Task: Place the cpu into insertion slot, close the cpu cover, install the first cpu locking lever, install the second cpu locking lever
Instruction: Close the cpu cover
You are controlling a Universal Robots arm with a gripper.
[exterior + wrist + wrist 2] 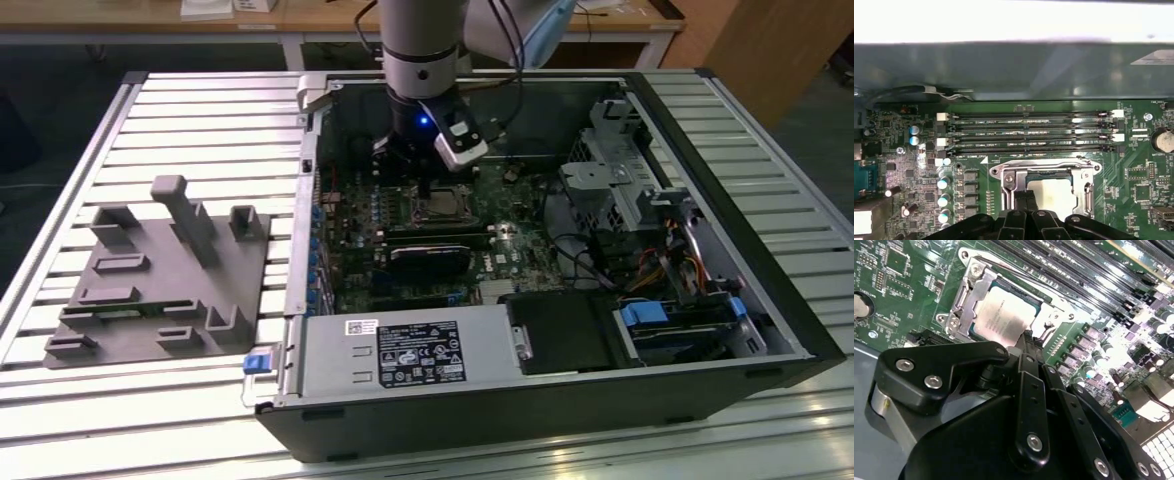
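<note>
In the exterior view, the arm (420, 40) reaches down into an open case (747, 300) on a slatted table (200, 130). The gripper (427, 185) hangs just above the slot (438, 207) on the motherboard. A grey fixture (160, 280) lies on the table, on the exterior view's left of the case.

In the second wrist view, the cpu (1004, 315) lies flat in the slot, and the cover (965, 297) is folded down around it. The gripper (1026, 342) points at the chip's edge; I cannot tell whether it touches. Its jaws are pressed together, with nothing seen between them.

In the first wrist view, the two fingers (1019, 200) sit side by side, clenched, just beside the cpu (1054, 197) and over the cover (1086, 185). Memory slots (1029, 132) lie on the far side of the slot from the gripper (1025, 195).
</note>
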